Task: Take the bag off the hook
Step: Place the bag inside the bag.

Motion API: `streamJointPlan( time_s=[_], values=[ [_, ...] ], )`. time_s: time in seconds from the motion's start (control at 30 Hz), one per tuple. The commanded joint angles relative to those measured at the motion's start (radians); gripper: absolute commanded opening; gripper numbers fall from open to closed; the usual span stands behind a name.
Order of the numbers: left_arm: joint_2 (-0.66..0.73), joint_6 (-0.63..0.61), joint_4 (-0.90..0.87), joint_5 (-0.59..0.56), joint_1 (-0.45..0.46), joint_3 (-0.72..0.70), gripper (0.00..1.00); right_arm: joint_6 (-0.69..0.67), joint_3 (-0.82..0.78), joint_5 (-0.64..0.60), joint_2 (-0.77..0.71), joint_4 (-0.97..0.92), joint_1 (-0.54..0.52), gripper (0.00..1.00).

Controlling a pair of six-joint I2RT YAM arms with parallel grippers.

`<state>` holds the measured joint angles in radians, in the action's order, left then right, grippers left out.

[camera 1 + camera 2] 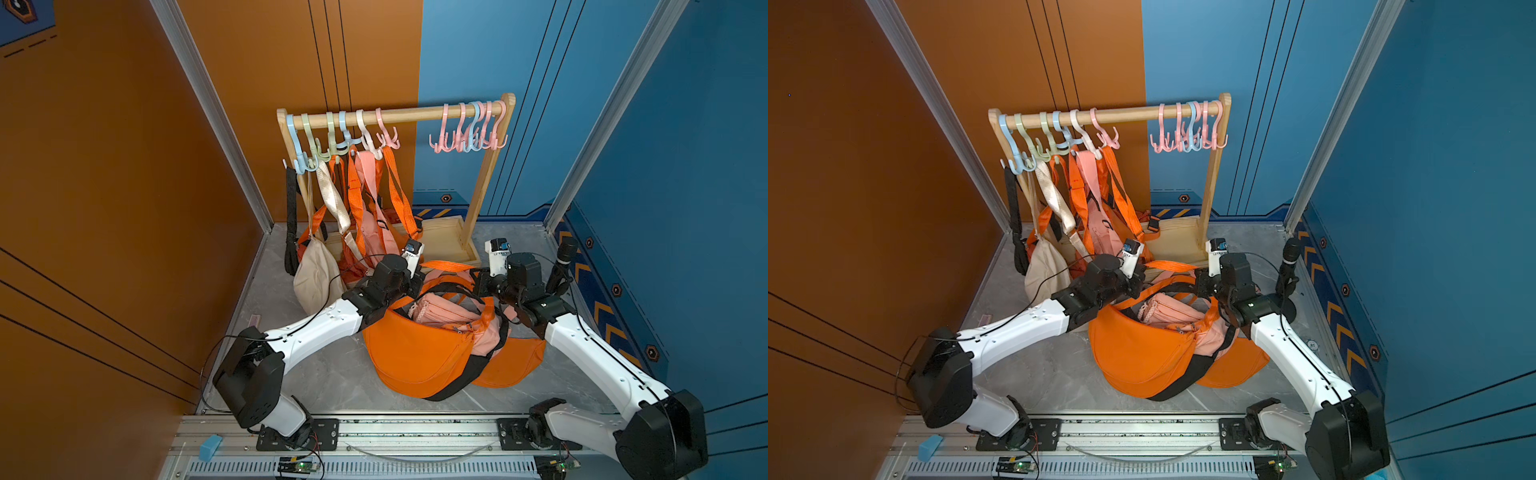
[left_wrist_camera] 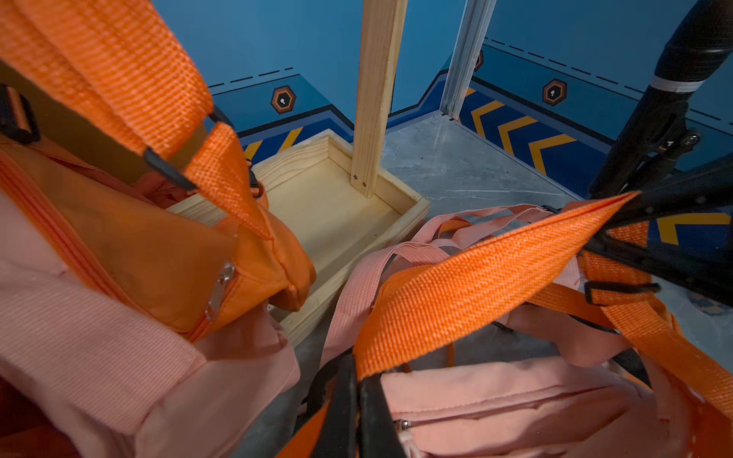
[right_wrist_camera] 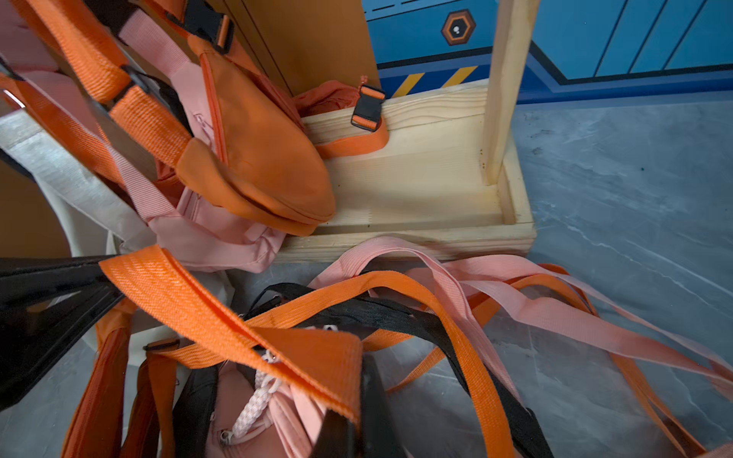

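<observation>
An orange strap (image 1: 446, 266) is stretched low between my two grippers, just in front of the wooden rack (image 1: 395, 116). My left gripper (image 1: 419, 275) is shut on one end of the strap (image 2: 476, 285). My right gripper (image 1: 478, 277) is shut on the other end (image 3: 206, 309). Under the strap, an orange bag (image 1: 415, 353) lies on the floor in a pile with a pink bag (image 1: 449, 311). Several more bags hang from the hooks (image 1: 340, 141) at the rail's left end. The pink hooks (image 1: 465, 139) at the right end hang empty.
The rack's wooden base tray (image 1: 453, 241) lies just behind the grippers. A cream bag (image 1: 316, 274) hangs by the left arm. A black cylinder on a stand (image 1: 563, 262) stands by the right wall. Loose pink, black and orange straps (image 3: 535, 313) trail over the grey floor.
</observation>
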<state>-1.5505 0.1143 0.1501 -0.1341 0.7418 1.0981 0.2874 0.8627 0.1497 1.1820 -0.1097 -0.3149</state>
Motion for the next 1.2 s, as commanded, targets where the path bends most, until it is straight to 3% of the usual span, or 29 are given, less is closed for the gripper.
streamJointPlan(
  time_s=[0.0,0.1,0.2,0.37,0.5,0.63,0.7,0.77,0.87,1.17],
  values=[
    [-0.052,0.025,-0.028,-0.055,-0.011,0.043,0.00,0.064,-0.042,-0.154,0.018,0.040,0.049,0.04],
    [-0.106,0.028,-0.028,-0.044,-0.001,0.070,0.00,0.085,-0.068,-0.178,0.027,0.070,0.064,0.06],
    [-0.149,0.046,-0.028,-0.040,0.004,0.086,0.03,0.096,-0.081,-0.180,0.037,0.089,0.077,0.20],
    [-0.183,0.061,-0.028,-0.014,0.005,0.100,0.30,0.106,-0.087,-0.179,0.051,0.102,0.092,0.32],
    [-0.164,0.067,-0.028,-0.008,0.007,0.095,0.46,0.107,-0.087,-0.177,0.041,0.101,0.099,0.41],
    [-0.097,0.081,-0.027,-0.010,0.012,0.066,0.59,0.105,-0.076,-0.184,0.012,0.082,0.103,0.62],
    [-0.053,0.090,-0.027,-0.018,0.015,0.046,0.72,0.101,-0.067,-0.189,-0.006,0.067,0.103,0.72],
    [0.008,0.098,-0.024,-0.030,0.018,0.019,0.96,0.096,-0.055,-0.197,-0.028,0.050,0.102,0.80],
    [0.097,0.106,-0.026,-0.054,0.021,-0.022,0.98,0.092,-0.038,-0.202,-0.064,0.024,0.103,0.86],
    [0.398,0.135,-0.061,-0.112,-0.002,-0.170,0.98,0.065,0.006,-0.121,-0.159,0.011,0.081,0.94]
  ],
)
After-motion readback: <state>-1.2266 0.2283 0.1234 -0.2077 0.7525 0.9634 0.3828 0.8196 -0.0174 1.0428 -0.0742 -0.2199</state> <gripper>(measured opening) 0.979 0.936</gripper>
